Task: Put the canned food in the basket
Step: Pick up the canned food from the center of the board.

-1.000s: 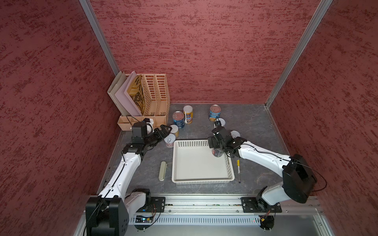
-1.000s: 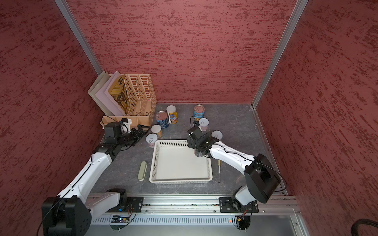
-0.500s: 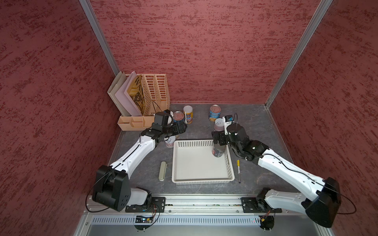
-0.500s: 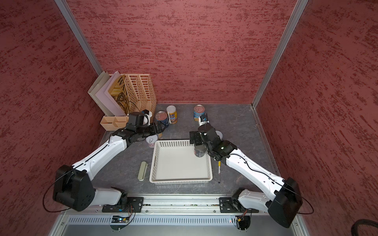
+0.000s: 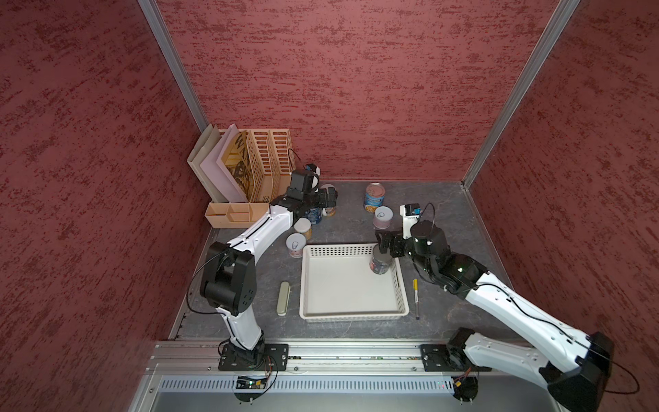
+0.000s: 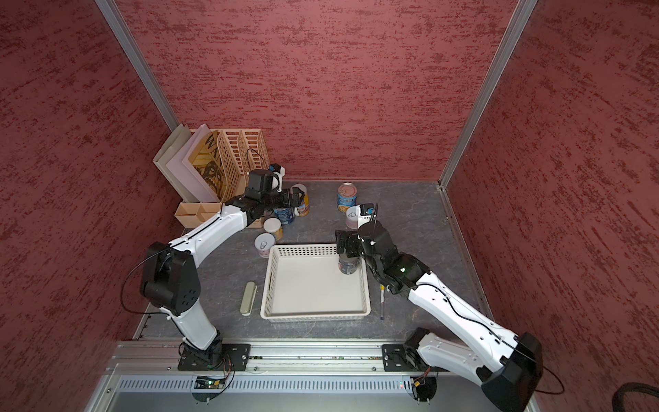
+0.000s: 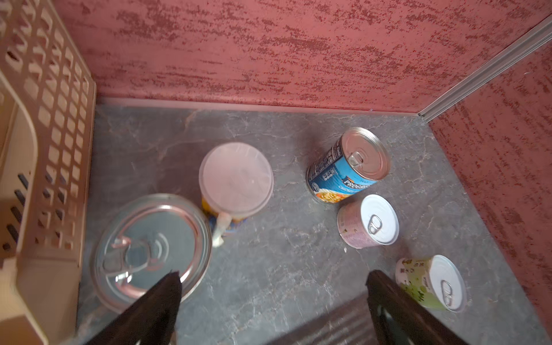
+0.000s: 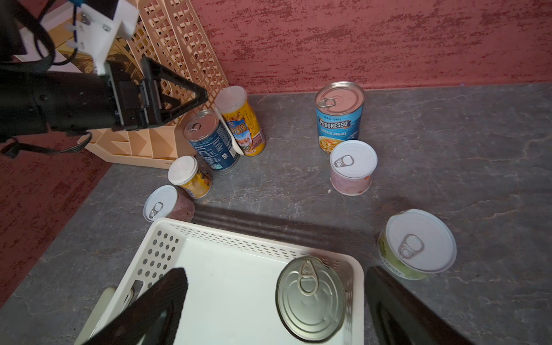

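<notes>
Grey tabletop, red walls. Dark can [image 5: 381, 263] stands upright in the far right corner of the basket [image 5: 353, 315]. Right gripper [image 8: 275, 278] has lifted clear of it, jaws wide and empty. Left gripper [image 7: 273, 275], also open and empty, has swung back to hover by the blue-labelled can [image 7: 150, 251]. Judged: one delivered, seven left.

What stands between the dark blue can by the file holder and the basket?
Two small white-topped cans: a yellow-labelled small can beside the dark blue can, a second small can near the basket. Lifted over them, the way looks free.
</notes>
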Tool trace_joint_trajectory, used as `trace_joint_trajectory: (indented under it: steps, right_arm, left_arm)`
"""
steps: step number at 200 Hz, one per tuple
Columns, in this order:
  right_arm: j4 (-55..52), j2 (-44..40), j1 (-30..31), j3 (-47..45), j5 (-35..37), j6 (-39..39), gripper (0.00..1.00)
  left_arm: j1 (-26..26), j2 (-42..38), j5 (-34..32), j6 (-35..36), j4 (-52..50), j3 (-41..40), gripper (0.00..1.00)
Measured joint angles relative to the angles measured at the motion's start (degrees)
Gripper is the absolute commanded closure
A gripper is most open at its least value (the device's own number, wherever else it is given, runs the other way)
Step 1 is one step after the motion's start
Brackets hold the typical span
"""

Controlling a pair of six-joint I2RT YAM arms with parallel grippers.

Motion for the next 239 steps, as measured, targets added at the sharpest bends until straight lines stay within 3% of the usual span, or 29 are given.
trace_joint_trajectory:
  steps: [77,206,239]
  right_arm:
    - [0.0,-0.2,0.0,0.0,-2.7,1.1,0.02]
    - [0.0,4.3,0.0,0.0,-4.5,1.3,0.02]
    - [0.0,5.5,0.0,0.0,-5.0,1.3,0.01]
  left_arm:
    - [0.0,11.8,-2.9,12.8,-4.9,12.4,0.00]
    - [0.0,25.0,-6.3,16.9,-13.7,26.9,0.00]
    - [0.0,27.3,-6.3,16.9,-15.3,32.5,0.17]
